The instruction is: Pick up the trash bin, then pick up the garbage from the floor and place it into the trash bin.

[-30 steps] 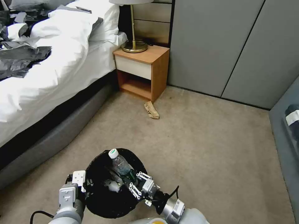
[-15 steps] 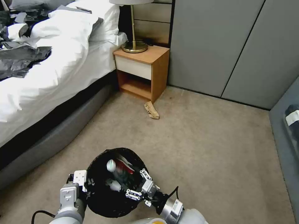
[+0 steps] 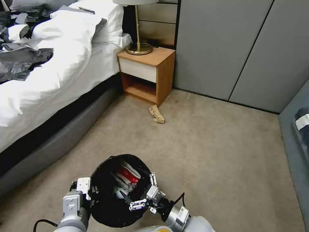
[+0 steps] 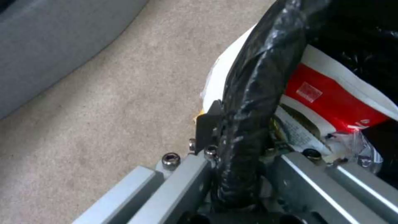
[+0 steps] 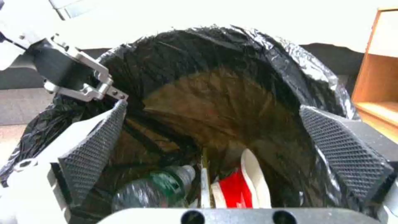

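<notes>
The trash bin [image 3: 106, 209], a white bucket lined with a black bag, hangs low in front of me. My left gripper [image 3: 91, 190] is shut on its rim; the left wrist view shows the bag-wrapped rim [image 4: 242, 130] pinched between the jaws. My right gripper [image 3: 141, 191] stands open over the bin's mouth, its pads [image 5: 95, 146] spread wide with nothing between them. Inside the bin lie a plastic bottle [image 5: 153, 189] and a red-white packet [image 3: 127, 175]. A brown paper bag [image 3: 156, 114], a piece of garbage, lies on the carpet by the nightstand.
A bed [image 3: 48, 80] with white bedding and black plastic sheets runs along the left. A wooden nightstand [image 3: 146, 74] with a lamp stands ahead, grey wardrobe doors [image 3: 231, 48] behind it. Open carpet [image 3: 209, 154] lies between me and the paper bag.
A second ago my right gripper held the bottle upright over the bin. It opened, and the bottle dropped in and now lies at the bottom.
</notes>
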